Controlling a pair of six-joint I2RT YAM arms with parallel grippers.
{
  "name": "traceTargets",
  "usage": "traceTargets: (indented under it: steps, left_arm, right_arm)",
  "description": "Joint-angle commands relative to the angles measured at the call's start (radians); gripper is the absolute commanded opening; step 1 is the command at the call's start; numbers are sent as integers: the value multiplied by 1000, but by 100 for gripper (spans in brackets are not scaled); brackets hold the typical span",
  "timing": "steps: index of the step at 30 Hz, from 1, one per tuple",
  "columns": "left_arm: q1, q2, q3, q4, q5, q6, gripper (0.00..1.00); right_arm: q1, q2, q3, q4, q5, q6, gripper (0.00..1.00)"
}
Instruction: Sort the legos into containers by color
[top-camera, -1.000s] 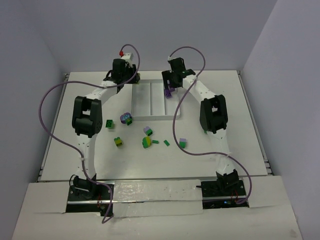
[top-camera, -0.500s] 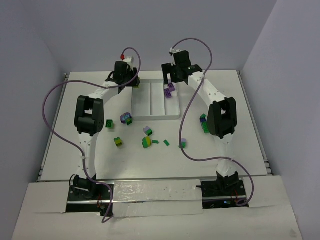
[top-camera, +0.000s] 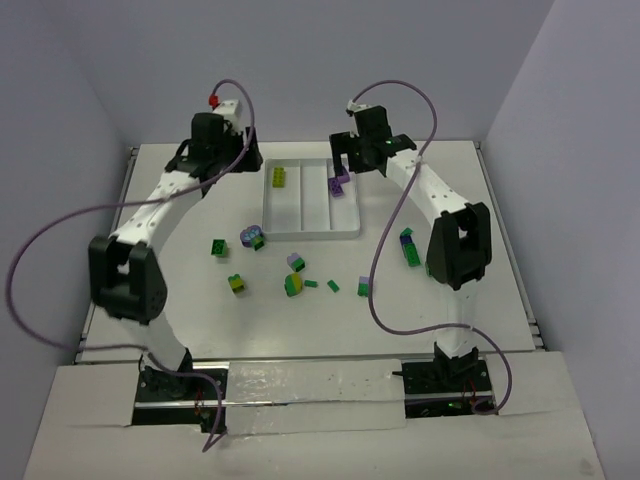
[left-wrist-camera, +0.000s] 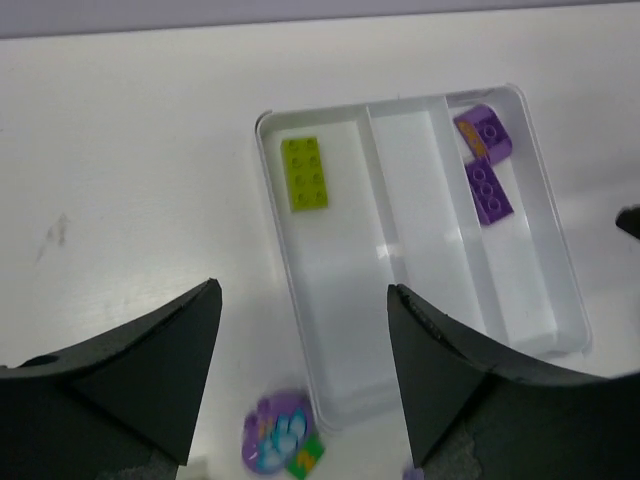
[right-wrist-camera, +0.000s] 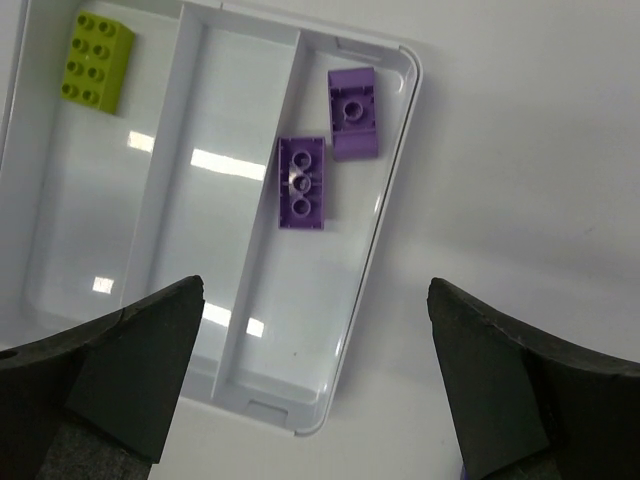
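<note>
Left gripper (left-wrist-camera: 303, 288): Open, jaws well apart, nothing held between them. From above it hung over the table (top-camera: 500, 280) just off the tray's far left corner.
Right gripper (right-wrist-camera: 315, 288): Open wide, nothing held. It hung over the tray's far right corner.
Tray (top-camera: 312, 236): White, with three long compartments side by side. It sat on the far half of the table, between the two grippers.
Left compartment: One yellow-green brick (left-wrist-camera: 304, 173) lay flat at the far end, studs up. In the left wrist view it sat ahead of the gap between the fingers (left-wrist-camera: 150, 370), well apart from both.
Right compartment: Two purple bricks (right-wrist-camera: 302, 183) lay just beside each other at the far end. In the right wrist view they lay ahead of the open jaws, roughly in line with the gap and clear of both fingers.
Loose legos (top-camera: 293, 284): These were scattered on the table on the near side of the tray, well apart from both grippers.
Round purple piece (top-camera: 253, 238): It lay just off the tray's near left corner. The left wrist view showed it low in the frame, between the two fingers.
Green brick (top-camera: 218, 246): It lay left of the round piece.
Green piece (top-camera: 408, 246): It lay right of the tray, beside the right arm's elbow.
</note>
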Motion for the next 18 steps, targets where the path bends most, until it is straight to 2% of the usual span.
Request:
traceTargets:
  steps: [1, 5, 9, 18]
  left_arm:
    - [19, -273, -251, -98, -115, 4, 74]
    - [22, -340, -397, -200, -216, -20, 78]
    - [28, -364, -481, -227, -237, -17, 79]
    - [46, -275, -494, -274, -241, 11, 70]
  right_arm:
    - [11, -165, -95, 37, 1, 13, 100]
    - [11, -236, -186, 64, -9, 21, 100]
    - [10, -263, -257, 72, -9, 23, 100]
    - [12, -283, -302, 73, -32, 23, 100]
